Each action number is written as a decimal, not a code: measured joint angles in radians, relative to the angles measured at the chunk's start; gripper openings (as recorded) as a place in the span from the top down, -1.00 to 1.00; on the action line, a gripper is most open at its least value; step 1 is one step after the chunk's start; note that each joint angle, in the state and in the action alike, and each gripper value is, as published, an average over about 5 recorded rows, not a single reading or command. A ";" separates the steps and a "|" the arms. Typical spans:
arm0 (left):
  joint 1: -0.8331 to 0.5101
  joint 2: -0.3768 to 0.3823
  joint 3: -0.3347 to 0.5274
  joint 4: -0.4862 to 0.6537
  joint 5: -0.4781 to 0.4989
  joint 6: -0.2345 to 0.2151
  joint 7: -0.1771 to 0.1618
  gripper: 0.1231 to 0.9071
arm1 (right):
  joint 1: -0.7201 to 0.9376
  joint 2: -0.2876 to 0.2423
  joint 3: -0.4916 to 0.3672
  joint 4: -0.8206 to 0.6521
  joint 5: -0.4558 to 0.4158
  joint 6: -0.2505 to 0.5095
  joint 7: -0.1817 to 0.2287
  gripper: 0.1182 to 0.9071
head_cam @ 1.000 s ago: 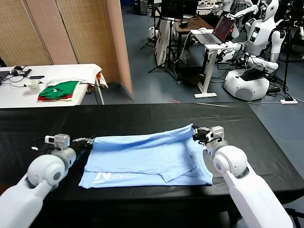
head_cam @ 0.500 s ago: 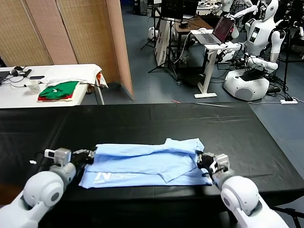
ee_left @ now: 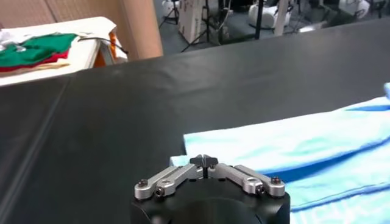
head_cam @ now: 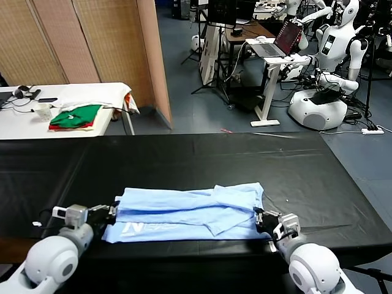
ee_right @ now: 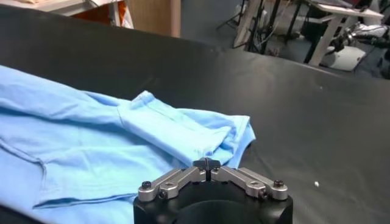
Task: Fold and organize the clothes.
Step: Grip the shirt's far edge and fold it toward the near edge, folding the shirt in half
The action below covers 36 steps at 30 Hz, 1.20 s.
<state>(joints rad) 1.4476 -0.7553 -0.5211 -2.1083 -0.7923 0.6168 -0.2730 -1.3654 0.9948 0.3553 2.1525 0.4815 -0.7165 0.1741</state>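
**Layout, head view**

T-shirt (head_cam: 190,212) lies folded on the table (head_cam: 184,159), in the lower centre of the frame, near the table's front edge. Left gripper (head_cam: 109,212) sits at the shirt's left end, lower left; right gripper (head_cam: 262,219) at its right end, lower right. Side table (head_cam: 24,122) stands in the upper left, behind the main table, with folded garments (head_cam: 76,116) on it. Other robots (head_cam: 334,61) stand in the upper right.
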 joint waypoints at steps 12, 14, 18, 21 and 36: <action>0.075 -0.023 -0.022 -0.034 0.035 0.003 -0.002 0.94 | -0.022 0.000 -0.001 0.014 -0.006 -0.003 0.000 0.94; 0.088 -0.028 -0.023 -0.037 0.045 0.004 -0.007 0.94 | -0.019 0.000 -0.002 0.013 -0.006 -0.004 0.000 0.94; 0.112 -0.042 -0.024 -0.048 0.063 0.007 -0.032 0.94 | -0.011 0.000 -0.005 0.011 -0.004 -0.003 -0.004 0.94; 0.128 -0.058 -0.022 -0.061 0.078 0.015 -0.065 0.94 | -0.009 -0.003 -0.005 0.017 -0.002 -0.004 -0.012 0.94; 0.206 -0.132 -0.101 -0.160 0.099 0.036 -0.121 -0.84 | 0.002 -0.006 0.032 0.087 0.064 0.029 -0.007 -0.86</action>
<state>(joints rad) 1.6532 -0.8869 -0.6221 -2.2685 -0.6933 0.6529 -0.3943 -1.3631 0.9887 0.3873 2.2399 0.5455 -0.6873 0.1672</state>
